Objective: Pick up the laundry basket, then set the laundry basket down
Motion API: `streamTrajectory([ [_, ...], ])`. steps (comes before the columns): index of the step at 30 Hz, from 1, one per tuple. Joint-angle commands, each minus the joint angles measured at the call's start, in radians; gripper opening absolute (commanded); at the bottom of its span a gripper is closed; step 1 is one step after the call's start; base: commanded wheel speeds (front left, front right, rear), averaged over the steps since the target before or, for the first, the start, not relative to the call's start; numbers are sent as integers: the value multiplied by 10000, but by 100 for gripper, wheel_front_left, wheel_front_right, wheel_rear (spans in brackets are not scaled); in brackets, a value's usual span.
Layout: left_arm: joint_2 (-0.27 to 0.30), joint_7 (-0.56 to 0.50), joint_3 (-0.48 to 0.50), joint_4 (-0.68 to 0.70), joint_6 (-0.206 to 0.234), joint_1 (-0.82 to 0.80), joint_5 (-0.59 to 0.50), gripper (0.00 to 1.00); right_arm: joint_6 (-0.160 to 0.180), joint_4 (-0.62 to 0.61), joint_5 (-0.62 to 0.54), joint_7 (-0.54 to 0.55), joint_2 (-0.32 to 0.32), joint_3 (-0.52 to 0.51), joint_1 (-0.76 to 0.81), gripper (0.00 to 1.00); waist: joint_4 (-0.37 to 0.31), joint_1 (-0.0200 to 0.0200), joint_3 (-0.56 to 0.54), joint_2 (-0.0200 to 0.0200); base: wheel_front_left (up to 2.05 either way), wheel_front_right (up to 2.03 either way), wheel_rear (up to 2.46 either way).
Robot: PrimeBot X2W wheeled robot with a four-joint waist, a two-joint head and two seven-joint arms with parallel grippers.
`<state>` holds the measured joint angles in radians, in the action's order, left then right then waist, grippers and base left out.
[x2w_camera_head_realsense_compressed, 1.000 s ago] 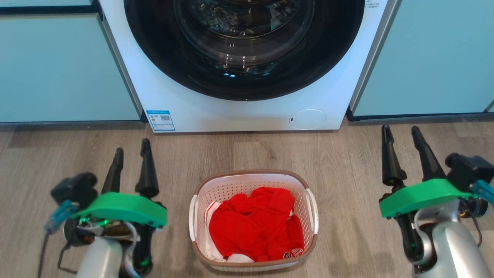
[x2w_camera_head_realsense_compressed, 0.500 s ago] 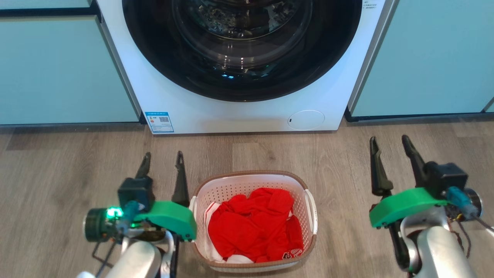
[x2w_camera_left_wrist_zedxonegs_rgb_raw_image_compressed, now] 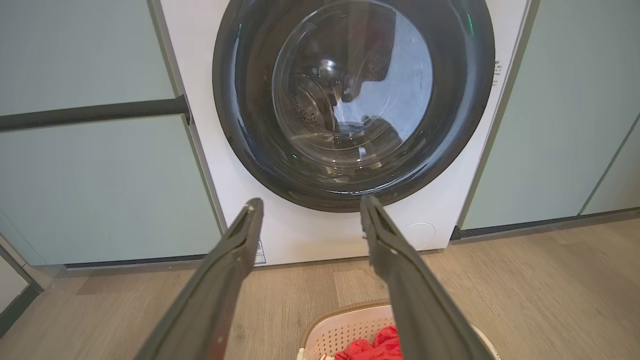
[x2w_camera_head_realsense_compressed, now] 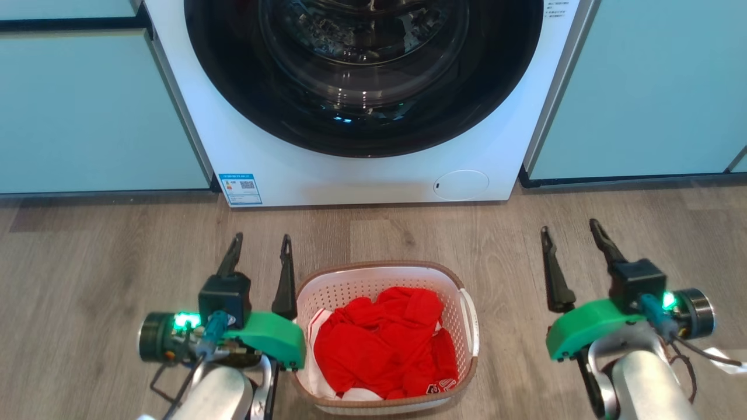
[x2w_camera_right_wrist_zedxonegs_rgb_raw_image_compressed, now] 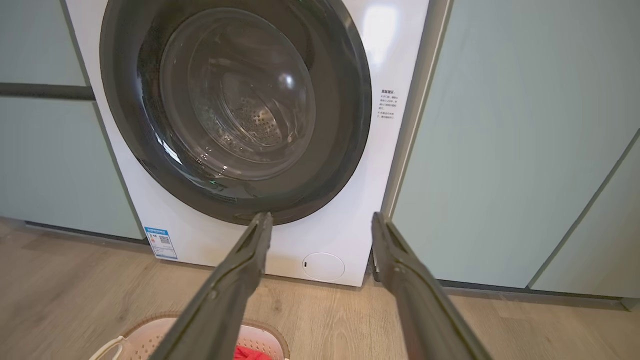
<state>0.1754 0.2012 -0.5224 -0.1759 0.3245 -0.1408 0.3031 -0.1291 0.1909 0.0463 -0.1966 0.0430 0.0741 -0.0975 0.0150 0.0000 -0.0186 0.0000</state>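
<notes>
My left gripper (x2w_camera_head_realsense_compressed: 261, 239) is spread wide, its two long dark fingers well apart and holding nothing. The laundry basket (x2w_camera_head_realsense_compressed: 382, 264) sits just to this gripper's inner side. My inner finger (x2w_camera_head_realsense_compressed: 285, 280) runs alongside the basket's left rim and white left handle, so close that I cannot tell whether they touch. In my left wrist view, the basket's far end shows low at the bottom edge, under that same finger.

My right gripper (x2w_camera_head_realsense_compressed: 569, 227) is also spread wide and holds nothing. The basket lies well off to its inner side, with a stretch of bare wood-look floor (x2w_camera_head_realsense_compressed: 508, 291) between my inner finger and the basket's right handle. In my right wrist view, a curve of the basket's rim shows at the bottom, beneath my inner finger.

The basket stands upright on the floor between my two grippers, nearer the left one. It is white and perforated, with a brown woven-look rim. A crumpled red garment (x2w_camera_head_realsense_compressed: 385, 341) lies in it, with a little white cloth showing underneath.

Both of my pale forearms rise from the bottom of the head view. Each wrist carries a green cover (x2w_camera_head_realsense_compressed: 274, 341) and a small green light. Both sets of fingers point forward, away from me.

Ahead of the fingertips stands a white front-loading washing machine (x2w_camera_head_realsense_compressed: 362, 181) with a dark round door. Pale green cabinet doors (x2w_camera_head_realsense_compressed: 87, 116) flank it on either side.
</notes>
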Motion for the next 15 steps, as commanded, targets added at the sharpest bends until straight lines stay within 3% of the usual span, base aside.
streamTrajectory([
  [1,-65,171,536,519,-56,-485,-396,100,-14,-348,-513,-222,60,277,-564,100,-25,0,-1,0,0,0,0],
  [4,-227,230,838,694,-137,-385,-463,100,-14,-396,-578,-280,61,209,-586,100,-44,0,7,0,0,0,0],
  [15,-969,555,2197,516,-1309,57,-1456,100,-15,-326,-1489,-602,71,337,-620,100,-115,0,23,0,0,0,0],
])
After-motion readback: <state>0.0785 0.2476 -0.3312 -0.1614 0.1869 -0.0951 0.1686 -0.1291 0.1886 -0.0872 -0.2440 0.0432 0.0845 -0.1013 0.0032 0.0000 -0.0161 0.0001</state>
